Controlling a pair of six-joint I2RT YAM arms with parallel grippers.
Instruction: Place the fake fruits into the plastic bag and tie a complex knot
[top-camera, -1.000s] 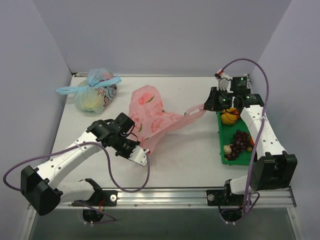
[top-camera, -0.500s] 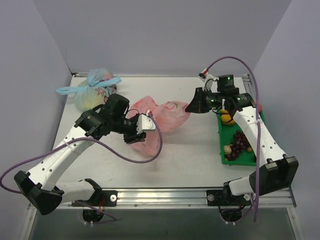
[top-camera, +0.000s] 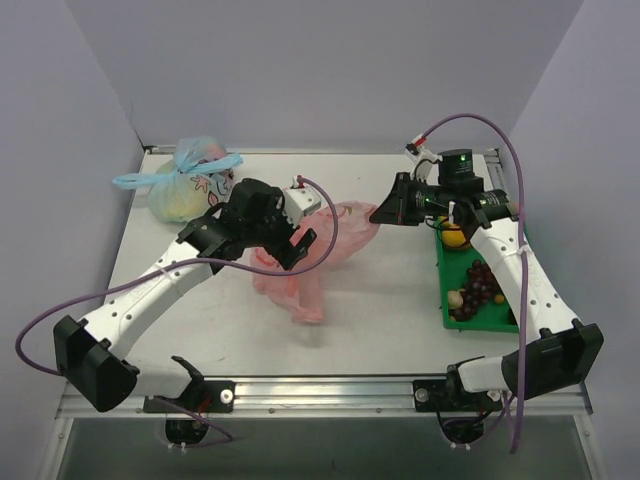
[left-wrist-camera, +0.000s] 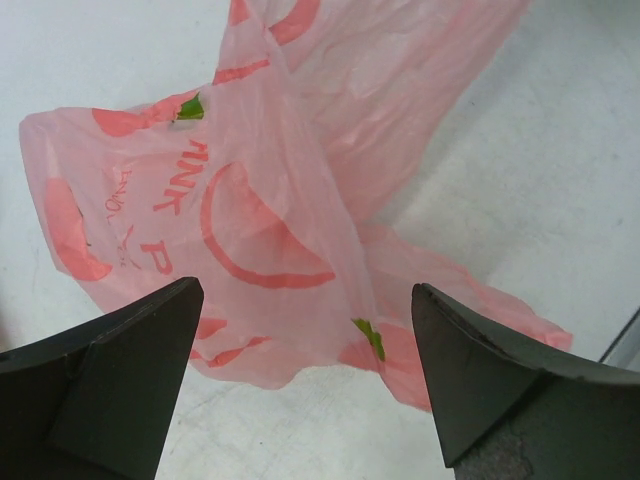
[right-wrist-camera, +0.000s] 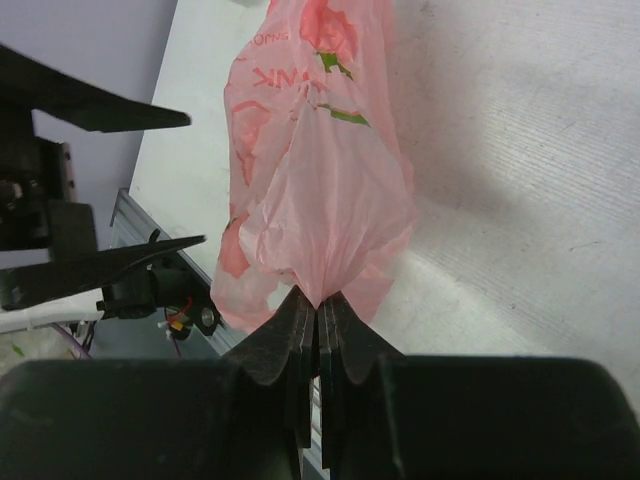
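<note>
The pink plastic bag (top-camera: 318, 252) with peach prints lies crumpled and slack on the table mid-field. My right gripper (top-camera: 381, 213) is shut on a bunched end of the plastic bag (right-wrist-camera: 315, 190) and holds that end well above the table. My left gripper (top-camera: 297, 243) hovers over the bag's left part, open wide, with nothing between its fingers (left-wrist-camera: 135, 345); the plastic bag (left-wrist-camera: 250, 230) lies crumpled beneath them. The fake fruits lie in a green tray (top-camera: 443, 272) at the right: a yellow-orange one (top-camera: 458, 236), a purple grape bunch (top-camera: 482, 282) and pale pieces (top-camera: 456, 298). No knot shows.
A pale blue flower-printed bag (top-camera: 188, 187), tied and filled, sits at the far left corner. The right arm's upper link passes over the tray. Side walls close in the table on the left and right; a metal rail (top-camera: 330, 392) runs along the near edge.
My left gripper opened and let go of the bag, then swung up and toward the back. The stretched bag went slack and slumped onto the table. The right gripper moved left, still holding.
</note>
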